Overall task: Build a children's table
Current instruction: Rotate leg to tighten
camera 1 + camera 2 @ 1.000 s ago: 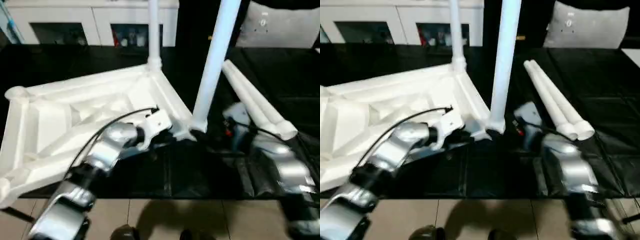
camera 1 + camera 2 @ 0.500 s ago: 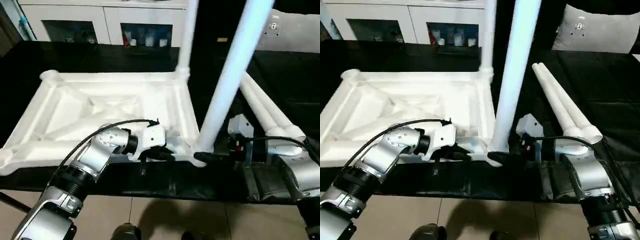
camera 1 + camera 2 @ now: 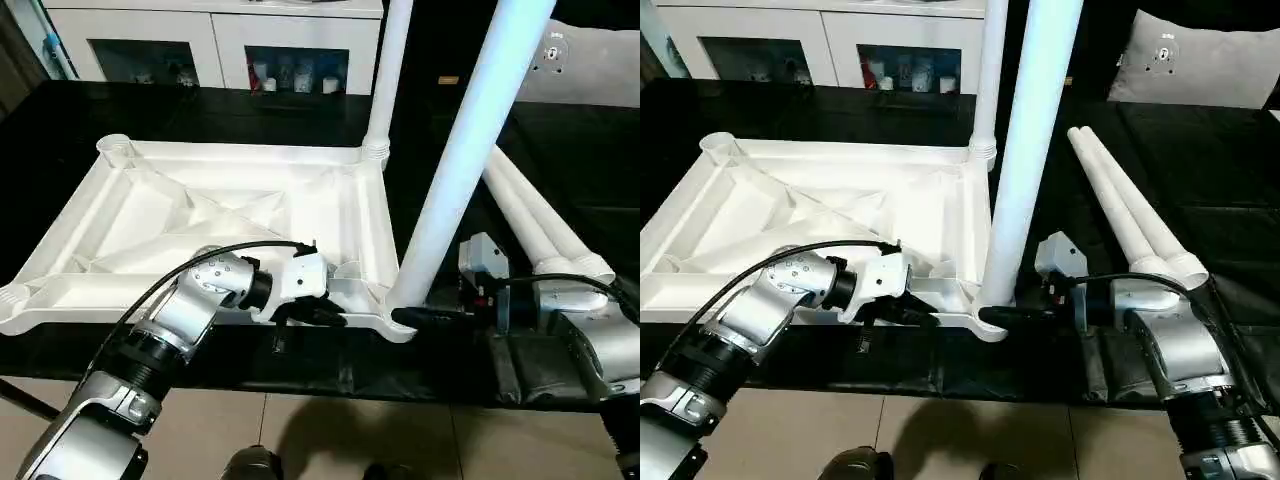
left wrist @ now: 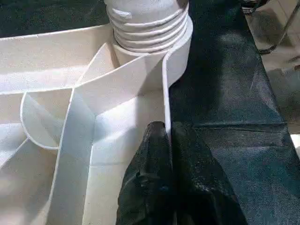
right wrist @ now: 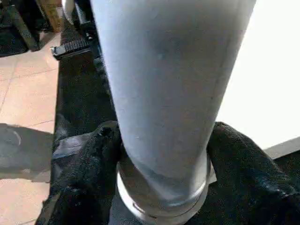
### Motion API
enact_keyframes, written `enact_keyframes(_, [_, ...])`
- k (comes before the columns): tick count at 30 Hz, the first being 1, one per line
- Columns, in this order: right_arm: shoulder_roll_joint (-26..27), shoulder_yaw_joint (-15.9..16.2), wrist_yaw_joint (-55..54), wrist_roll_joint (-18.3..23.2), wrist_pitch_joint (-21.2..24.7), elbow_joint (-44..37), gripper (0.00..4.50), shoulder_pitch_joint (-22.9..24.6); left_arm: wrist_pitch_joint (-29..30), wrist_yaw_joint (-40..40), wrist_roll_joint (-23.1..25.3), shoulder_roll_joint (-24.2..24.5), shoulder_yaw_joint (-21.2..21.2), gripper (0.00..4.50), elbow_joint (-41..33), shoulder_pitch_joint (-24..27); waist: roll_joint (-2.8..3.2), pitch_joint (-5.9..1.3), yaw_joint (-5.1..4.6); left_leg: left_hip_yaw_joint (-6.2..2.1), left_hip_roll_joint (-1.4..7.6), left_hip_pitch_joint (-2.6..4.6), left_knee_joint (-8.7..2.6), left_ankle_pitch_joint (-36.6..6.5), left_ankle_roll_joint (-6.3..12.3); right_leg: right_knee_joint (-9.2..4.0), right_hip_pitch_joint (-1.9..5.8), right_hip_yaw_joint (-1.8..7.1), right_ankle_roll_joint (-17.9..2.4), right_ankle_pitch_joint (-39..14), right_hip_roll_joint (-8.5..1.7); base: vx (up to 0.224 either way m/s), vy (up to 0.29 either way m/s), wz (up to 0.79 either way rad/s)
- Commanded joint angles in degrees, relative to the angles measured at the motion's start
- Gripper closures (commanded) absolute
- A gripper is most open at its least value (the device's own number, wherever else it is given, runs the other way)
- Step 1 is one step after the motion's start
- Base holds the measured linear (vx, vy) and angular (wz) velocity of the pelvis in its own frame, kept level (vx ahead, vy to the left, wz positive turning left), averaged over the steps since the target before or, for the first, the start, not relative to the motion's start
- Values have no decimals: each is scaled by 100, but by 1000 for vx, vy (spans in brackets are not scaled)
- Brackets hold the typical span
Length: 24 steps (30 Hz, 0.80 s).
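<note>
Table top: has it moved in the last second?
Yes. The table top swung round: its far edge, earlier skewed to the white cabinet, now runs parallel to it.

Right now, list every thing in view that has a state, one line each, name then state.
Tabletop: upside down, ribbed underside up.
Far leg: upright in its corner socket.
Near leg: upright at the near corner socket, gripped low.
Two spare legs: lying side by side on the black surface.
Left gripper: jaws pinching the tabletop's rim.
Right gripper: jaws clamped on the near leg's base.
Cabinet: glass doors shut.
</note>
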Motion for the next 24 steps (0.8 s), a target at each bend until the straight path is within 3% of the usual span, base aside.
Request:
enact_keyframes(1, [-60, 64, 77, 49, 26, -2, 183, -6, -181, -69, -89, 8, -2, 450, -185, -139, -71, -482, -10, -118, 354, 88, -358, -761, 560, -452, 344, 302, -985, -1598, -547, 0, 0, 0])
enact_keyframes(6, [-34, 99, 87, 50, 23, 2, 227, 15, -146, -51, -91, 5, 17, 450, -187, -136, -77, -469, -15, -120, 351, 88, -362, -790, 553, -469, 341, 303, -934, -1716, -552, 0, 0, 0])
enact_keyframes(16, [46, 157, 74, 144, 209, -208, 249, 123, -69, -34, -115, -14, 58, 450, -188, -116, -72, -463, -15, -121, 351, 90, -363, -795, 556, -467, 338, 303, -943, -1687, -544, 0, 0, 0])
enact_keyframes(22, [339, 102, -234, 357, 534, -348, 250, 128, 370, 326, -217, -249, 229, 450, -230, -142, -71, -443, -32, -126, 342, 91, -378, -906, 480, -500, 334, 299, -903, -1935, -550, 0, 0, 0])
enact_keyframes(24, [856, 79, -970, 303, 771, -380, 250, 156, 753, 710, -288, -568, 337, 450, -270, -196, -62, -432, -43, -130, 346, 108, -385, -965, 422, -516, 316, 299, -899, -2035, -551, 0, 0, 0])
